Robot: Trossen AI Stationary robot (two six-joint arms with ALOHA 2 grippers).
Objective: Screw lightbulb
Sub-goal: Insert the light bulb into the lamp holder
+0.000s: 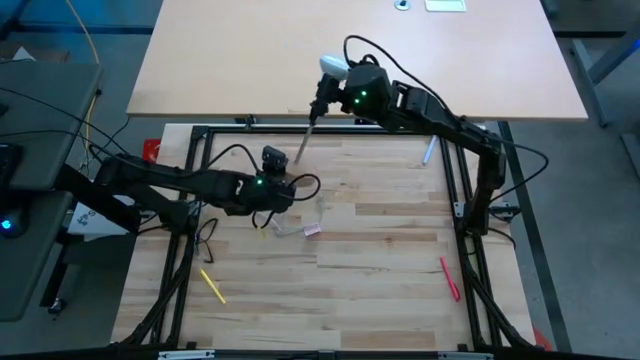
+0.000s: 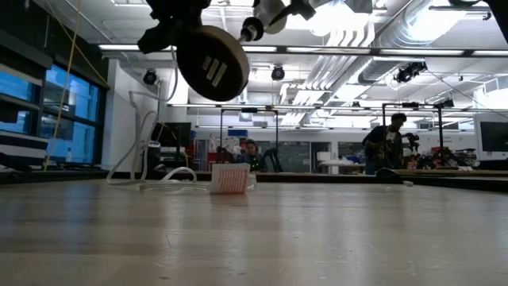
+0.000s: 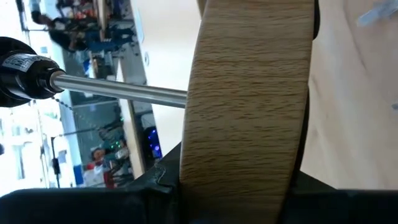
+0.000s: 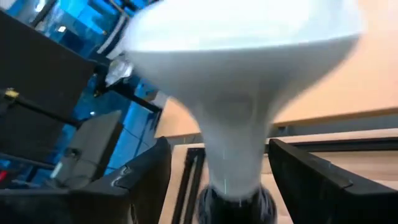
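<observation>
White and rounded, the lightbulb (image 1: 332,66) sits at the far edge of the wooden desk (image 1: 380,250) in the high view, between the right gripper's parted fingers where the desk meets the pale tabletop (image 1: 250,50) beyond it. A thin metal stem (image 1: 304,140) slants from there toward the left gripper (image 1: 274,172), which sits near the desk's middle. A yellow marker (image 1: 211,285) lies near the front left, a red marker (image 1: 449,278) front right, and a small pink-and-white item (image 1: 311,229) just beside the left arm.

From the low view, the round wooden disc (image 2: 212,63) hangs tilted above the desk (image 2: 254,238), clasped from above by the left gripper (image 2: 176,24); the bulb (image 2: 268,17) shows at the top, meeting the black socket (image 2: 249,32).

Left wrist view: the disc's wood-grain rim (image 3: 249,106) fills the frame, clamped between the left gripper's dark fingers (image 3: 81,205), with the stem (image 3: 118,92) running out to the socket (image 3: 22,68).

Right wrist view: the bulb's globe (image 4: 242,50) narrows to its neck, which enters the socket (image 4: 236,204); the right gripper's fingers (image 4: 140,180) stand on either side, not gripping the bulb.
</observation>
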